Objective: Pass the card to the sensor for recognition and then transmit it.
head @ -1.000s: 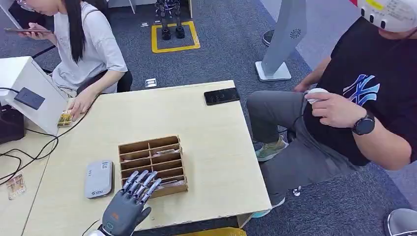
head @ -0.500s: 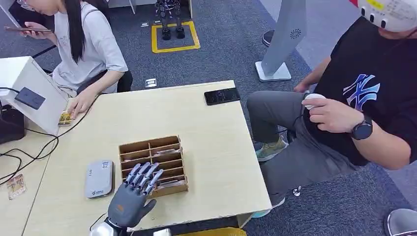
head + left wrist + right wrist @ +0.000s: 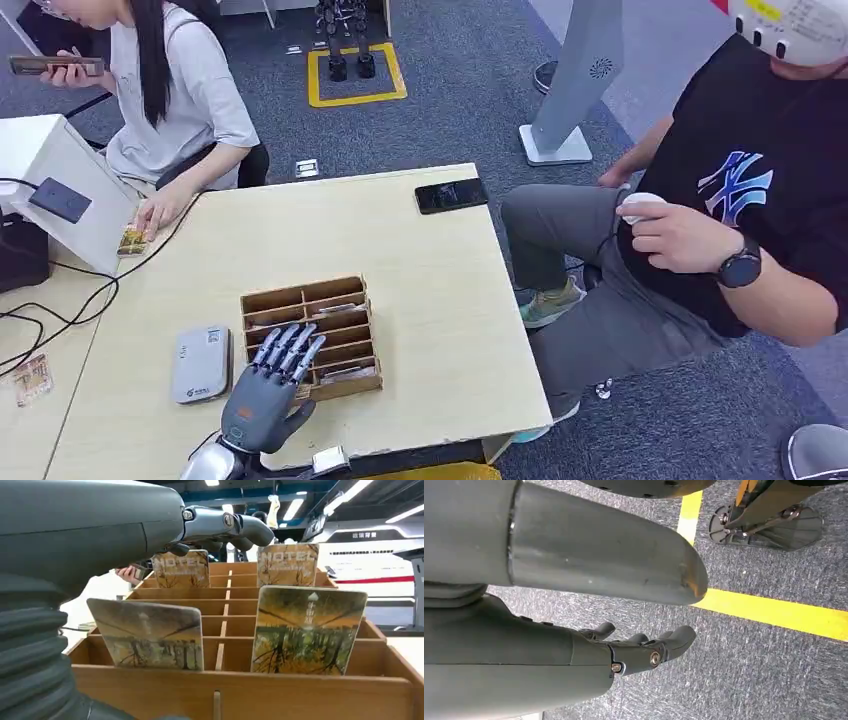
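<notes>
Card (image 3: 307, 630) is seen standing upright in the nearest row of the wooden slotted rack (image 3: 312, 337), beside a second card (image 3: 150, 635) in the neighbouring slot; two more cards are lodged in rows further back. The rack is set near the table's (image 3: 440, 330) front edge, roughly mid-width. The left hand (image 3: 262, 393) is held over the rack's front-left part, fingers spread and extended above the slots, nothing gripped. No contact with any card can be confirmed from these views. The right hand (image 3: 644, 652) is hung beside the body over the carpet, fingers open and extended, nothing held.

Step judged: reach for pickup, card not yet taken. Next move calls for fingers to be lowered onto one card's top edge and a pinch closed without the neighbour being knocked.

The grey sensor (image 3: 200, 363) is laid flat just left of the rack, toward the table's front-left corner. A black phone (image 3: 451, 195) is seen at the far edge. A person's hand (image 3: 160, 212) is rested at the far-left corner.
</notes>
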Controlling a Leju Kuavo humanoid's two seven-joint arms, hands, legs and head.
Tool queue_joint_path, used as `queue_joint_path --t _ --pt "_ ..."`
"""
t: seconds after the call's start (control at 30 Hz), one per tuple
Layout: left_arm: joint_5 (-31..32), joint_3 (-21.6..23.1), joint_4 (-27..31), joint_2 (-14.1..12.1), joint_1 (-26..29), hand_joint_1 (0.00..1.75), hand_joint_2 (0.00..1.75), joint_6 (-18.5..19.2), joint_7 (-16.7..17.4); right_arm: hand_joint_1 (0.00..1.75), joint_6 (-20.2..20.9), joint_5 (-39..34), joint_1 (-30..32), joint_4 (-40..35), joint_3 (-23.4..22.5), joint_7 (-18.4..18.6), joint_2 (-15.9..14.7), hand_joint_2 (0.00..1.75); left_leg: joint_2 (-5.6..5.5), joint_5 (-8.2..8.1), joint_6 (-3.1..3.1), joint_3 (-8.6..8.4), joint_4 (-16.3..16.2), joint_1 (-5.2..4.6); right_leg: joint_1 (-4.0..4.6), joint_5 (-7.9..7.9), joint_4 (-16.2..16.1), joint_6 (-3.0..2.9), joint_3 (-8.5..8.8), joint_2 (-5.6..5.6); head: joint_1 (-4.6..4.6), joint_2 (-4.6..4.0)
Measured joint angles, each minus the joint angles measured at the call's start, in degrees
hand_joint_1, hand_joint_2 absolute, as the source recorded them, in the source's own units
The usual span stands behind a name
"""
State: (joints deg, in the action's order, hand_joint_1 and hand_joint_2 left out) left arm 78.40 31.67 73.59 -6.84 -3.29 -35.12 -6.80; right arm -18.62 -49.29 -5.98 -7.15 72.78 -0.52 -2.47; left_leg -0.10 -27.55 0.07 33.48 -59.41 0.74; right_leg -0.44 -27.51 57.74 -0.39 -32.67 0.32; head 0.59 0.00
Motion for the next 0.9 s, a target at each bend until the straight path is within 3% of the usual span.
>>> queue_joint_path --t 0.53,0.73,0.9 --pt "-3.78 -2.97 -2.32 0.5 0.09 0.0 1.75 -0.13 -2.6 0.0 -0.07 -1.07 -0.01 0.0 0.66 -0.02 0.0 0.0 0.0 0.0 0.0 0.01 0.0 0.0 0.0 0.0 0.0 0.0 0.0 -0.01 0.0 0.0" --pt "-6.93 -3.26 -1.55 0.42 1.14 0.0 1.75 1.07 -6.34 0.0 -0.09 -1.99 0.01 0.0 1.4 -0.09 0.0 0.0 0.0 0.0 0.0 0.01 0.0 0.0 0.0 0.0 0.0 0.0 0.0 0.0 -0.02 0.0" --pt "-7.5 -3.28 -0.18 0.2 1.91 0.0 1.75 1.62 -6.62 0.0 -0.09 -2.08 0.0 0.0 1.51 -0.18 0.0 0.0 -0.01 0.0 0.0 0.01 0.0 0.0 0.0 0.0 0.0 0.0 0.0 -0.01 0.0 0.0"
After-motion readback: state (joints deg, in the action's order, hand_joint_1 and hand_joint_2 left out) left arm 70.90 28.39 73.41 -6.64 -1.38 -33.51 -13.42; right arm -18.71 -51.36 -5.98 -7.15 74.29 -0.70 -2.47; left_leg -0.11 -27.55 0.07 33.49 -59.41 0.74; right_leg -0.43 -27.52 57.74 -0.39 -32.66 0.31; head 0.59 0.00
